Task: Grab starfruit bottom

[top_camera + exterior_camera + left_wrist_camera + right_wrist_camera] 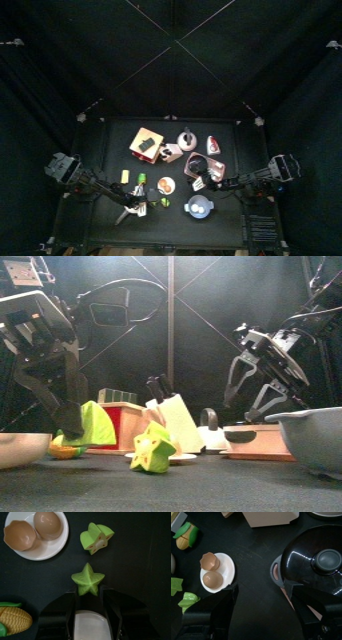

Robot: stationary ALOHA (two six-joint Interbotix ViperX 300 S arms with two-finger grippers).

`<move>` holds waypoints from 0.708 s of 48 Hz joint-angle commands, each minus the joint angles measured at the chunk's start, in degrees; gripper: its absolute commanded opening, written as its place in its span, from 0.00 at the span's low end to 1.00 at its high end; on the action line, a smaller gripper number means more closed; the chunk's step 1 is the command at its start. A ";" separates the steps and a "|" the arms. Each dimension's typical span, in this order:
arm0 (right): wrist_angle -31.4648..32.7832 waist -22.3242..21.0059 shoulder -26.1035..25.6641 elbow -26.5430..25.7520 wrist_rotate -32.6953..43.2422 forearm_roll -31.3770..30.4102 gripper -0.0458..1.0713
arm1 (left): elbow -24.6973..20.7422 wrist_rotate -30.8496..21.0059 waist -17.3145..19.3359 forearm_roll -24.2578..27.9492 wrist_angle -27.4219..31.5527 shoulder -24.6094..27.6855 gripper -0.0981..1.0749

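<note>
**Left gripper holding the starfruit piece**

Top view: the table [100, 130] is crowded; one small green starfruit piece lies near its front edge, left of middle, under the left arm.

Front view: a starfruit half [152, 448] stands near the front edge; the other piece is in the left gripper.

Left wrist view: the left gripper's jaws grip the star-shaped starfruit bottom [87, 579]. A second piece [96, 538] and a plate [47, 547] of shells lie beyond.

Right wrist view: the right gripper [264, 594] hangs fully open near a dark pot lid [319, 559].

The piece looks light, rigid plastic, probably slick; pinching across two opposite ridges seems safest.
</note>
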 commanded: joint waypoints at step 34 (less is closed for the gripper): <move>3.34 2.02 0.00 -8.26 -21.97 11.07 0.95 | 7.12 -0.26 2.99 13.45 -15.21 -23.29 0.64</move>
